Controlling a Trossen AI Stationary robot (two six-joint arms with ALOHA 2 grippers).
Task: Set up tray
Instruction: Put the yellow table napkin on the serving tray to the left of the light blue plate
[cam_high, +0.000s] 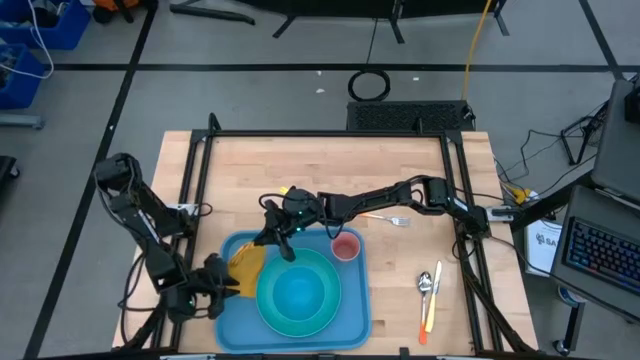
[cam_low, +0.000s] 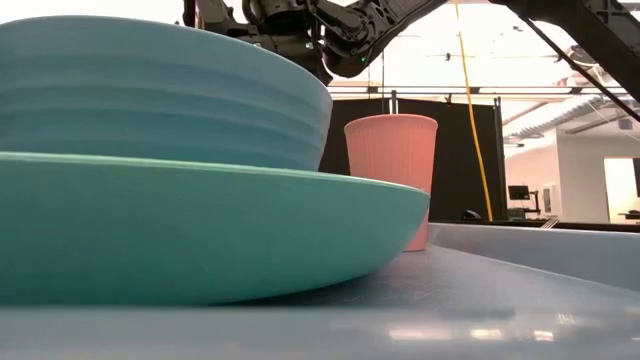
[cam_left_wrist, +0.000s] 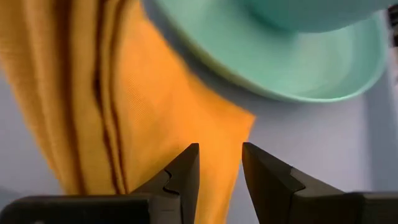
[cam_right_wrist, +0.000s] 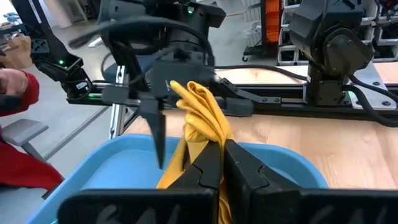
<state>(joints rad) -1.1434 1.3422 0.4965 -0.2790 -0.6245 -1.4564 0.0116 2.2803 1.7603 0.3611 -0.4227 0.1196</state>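
Note:
The blue tray (cam_high: 232, 322) lies at the table's near edge. On it stand a teal plate (cam_high: 268, 308) with a teal bowl (cam_high: 298, 290) and a pink cup (cam_high: 345, 246). A yellow-orange napkin (cam_high: 247, 262) is at the plate's left side. My right gripper (cam_right_wrist: 222, 167) reaches in from the table's right and is shut on it. The napkin's lower part (cam_left_wrist: 124, 106) spreads over the tray floor beside the plate (cam_left_wrist: 298, 68). My left gripper (cam_left_wrist: 221, 163) is open over the napkin's near corner. It also shows in the right wrist view, where my left gripper (cam_right_wrist: 158, 127) points down into the tray. My right gripper pinches the napkin's bunched-up end (cam_right_wrist: 208, 140) between its two fingers, several folds together. The fingers come nearly level from the table's right. A tuft (cam_right_wrist: 193, 99) stands out past the fingertips. The rest (cam_right_wrist: 171, 175) hangs down in loose folds to the tray.
A fork (cam_high: 385, 218), a spoon (cam_high: 425, 283) and an orange-handled knife (cam_high: 432, 305) lie on the wooden table right of the tray. A person in red (cam_right_wrist: 18, 137) is beyond the table's near side.

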